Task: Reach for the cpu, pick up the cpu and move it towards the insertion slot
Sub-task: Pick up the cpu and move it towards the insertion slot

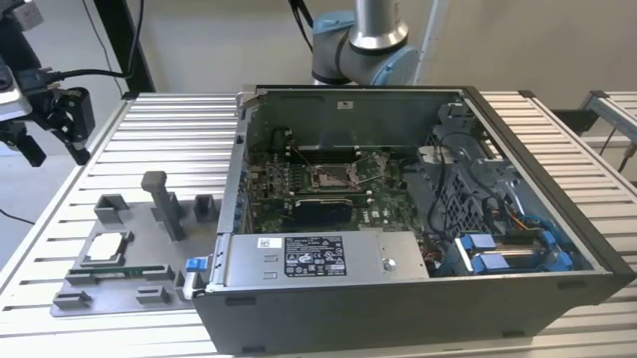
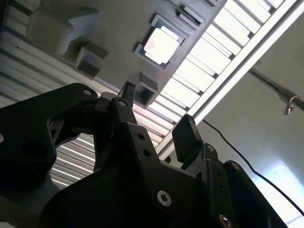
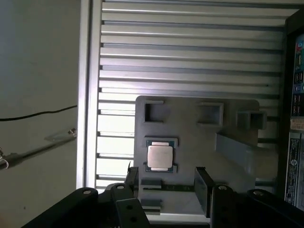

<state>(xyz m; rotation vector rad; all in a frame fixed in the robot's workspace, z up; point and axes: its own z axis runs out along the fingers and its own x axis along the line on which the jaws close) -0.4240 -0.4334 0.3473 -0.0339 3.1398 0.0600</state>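
My gripper [image 3: 165, 174] hangs wide open, holding nothing, clear of the cpu [image 3: 159, 157] (seated in its grey fixture plate [image 3: 190, 137]).

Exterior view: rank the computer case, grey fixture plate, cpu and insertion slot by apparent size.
1. computer case
2. grey fixture plate
3. insertion slot and cpu: these look about alike, so not ranked against each other.

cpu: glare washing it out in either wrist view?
Second wrist view: the cpu face is blown near white, beside brightly glaring table slats. First wrist view: it is evenly lit, pale grey, standing out against the grey tray.
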